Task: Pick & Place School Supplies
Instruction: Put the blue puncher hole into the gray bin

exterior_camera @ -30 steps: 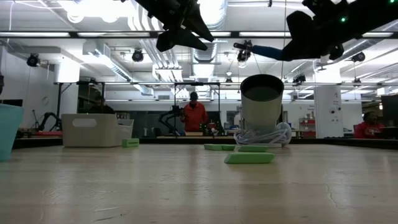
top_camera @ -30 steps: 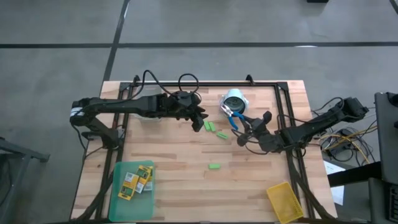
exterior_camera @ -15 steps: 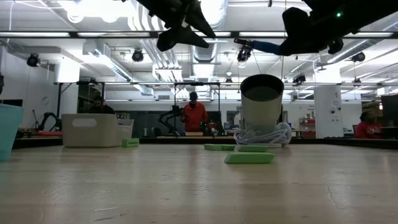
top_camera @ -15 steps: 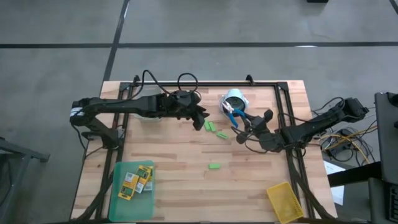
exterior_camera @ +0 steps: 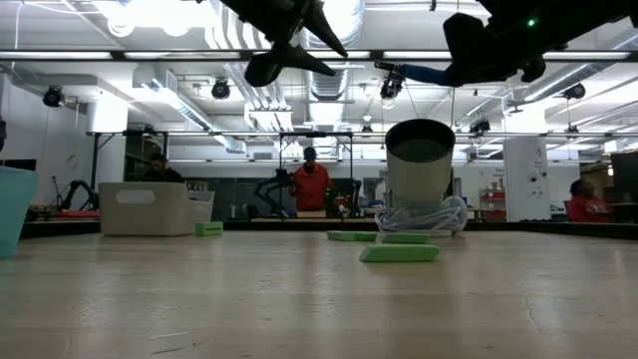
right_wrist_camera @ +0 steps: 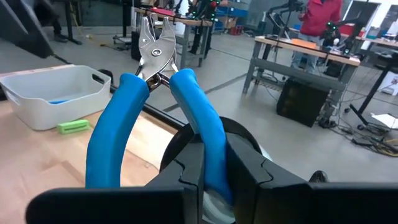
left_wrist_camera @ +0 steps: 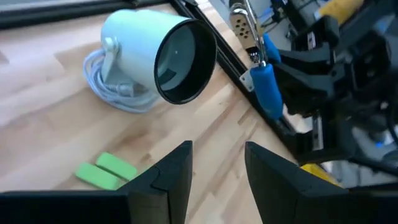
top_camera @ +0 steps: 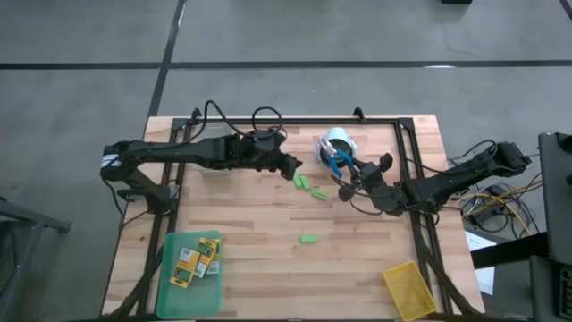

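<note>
Wooden slat table [top_camera: 268, 233] under both arms, open workshop behind with benches and a person in a red top [exterior_camera: 311, 184] standing far back. Landmark: the pale blue cup [top_camera: 338, 143], lying on its side with a coiled white cable [left_wrist_camera: 115, 93] against it — nothing visible inside its dark mouth.

Right gripper [top_camera: 347, 179] just beside the cup's mouth, fingers clamped on one blue handle of the pliers [top_camera: 335, 163]; the pair hangs in the air, short metal jaws [right_wrist_camera: 152, 38] pointing away from the gripper, second handle free.

Left gripper [top_camera: 290, 165] hovers on the cup's other side, fingers [left_wrist_camera: 168, 177] partly apart, holding nothing.

Two light-green eraser blocks [top_camera: 306, 183] lie side by side on the table between the grippers; a third block [top_camera: 308, 239] lies alone, further from the cup toward the table's middle.

Green tray [top_camera: 170, 268] well apart from the cup at the near left corner — holds several yellow-and-green crayon boxes [top_camera: 197, 258]. Yellow bin [top_camera: 409, 288] at the near right corner; contents can't be made out.
</note>
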Robot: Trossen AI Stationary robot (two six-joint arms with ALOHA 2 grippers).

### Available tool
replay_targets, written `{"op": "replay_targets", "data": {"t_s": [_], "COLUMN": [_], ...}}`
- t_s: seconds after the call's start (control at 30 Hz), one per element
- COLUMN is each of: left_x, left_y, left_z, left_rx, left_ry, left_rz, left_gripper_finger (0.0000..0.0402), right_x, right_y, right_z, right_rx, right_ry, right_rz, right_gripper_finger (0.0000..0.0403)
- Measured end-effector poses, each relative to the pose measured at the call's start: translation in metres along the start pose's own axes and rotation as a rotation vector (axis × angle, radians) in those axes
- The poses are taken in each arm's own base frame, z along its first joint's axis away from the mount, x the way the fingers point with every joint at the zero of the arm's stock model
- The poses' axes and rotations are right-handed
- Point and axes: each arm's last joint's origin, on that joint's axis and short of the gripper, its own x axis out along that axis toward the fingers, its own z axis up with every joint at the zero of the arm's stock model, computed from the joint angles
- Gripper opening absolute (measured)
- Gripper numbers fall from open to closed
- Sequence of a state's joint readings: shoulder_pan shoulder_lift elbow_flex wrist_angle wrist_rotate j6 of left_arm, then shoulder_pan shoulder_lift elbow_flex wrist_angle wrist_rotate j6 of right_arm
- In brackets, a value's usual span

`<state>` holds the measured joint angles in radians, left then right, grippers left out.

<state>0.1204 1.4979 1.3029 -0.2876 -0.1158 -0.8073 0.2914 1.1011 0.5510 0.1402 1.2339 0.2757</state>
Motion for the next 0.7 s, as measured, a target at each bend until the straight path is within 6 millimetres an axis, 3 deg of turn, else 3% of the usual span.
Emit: {"op": "replay_targets", "data": {"t_s": [0.2, 0.43, 0.7], "left_x": [0.002, 0.011, 0.026], "left_y": [-0.005, -0.02, -0.02], "left_z": [0.002, 0.007, 0.004], "left_rx": [-0.083, -0.002, -0.043], "left_ry": [-0.01, -0.066, -0.08], "left_rz": [-0.067, -0.263, -0.287], "left_gripper_finger": [0.0152, 0.0152, 0.0151], "right_x": [0.001, 0.001, 0.002], "right_y": [0.0, 0.002, 0.002], "right_z": [0.001, 0.01, 0.018], "right_rx": [0.018, 0.078, 0.053], "right_ry": [-0.004, -0.04, -0.074], "right_rz": [-0.002, 0.008, 0.004], "right_gripper_finger": [0.0036, 0.0036, 0.0036]}}
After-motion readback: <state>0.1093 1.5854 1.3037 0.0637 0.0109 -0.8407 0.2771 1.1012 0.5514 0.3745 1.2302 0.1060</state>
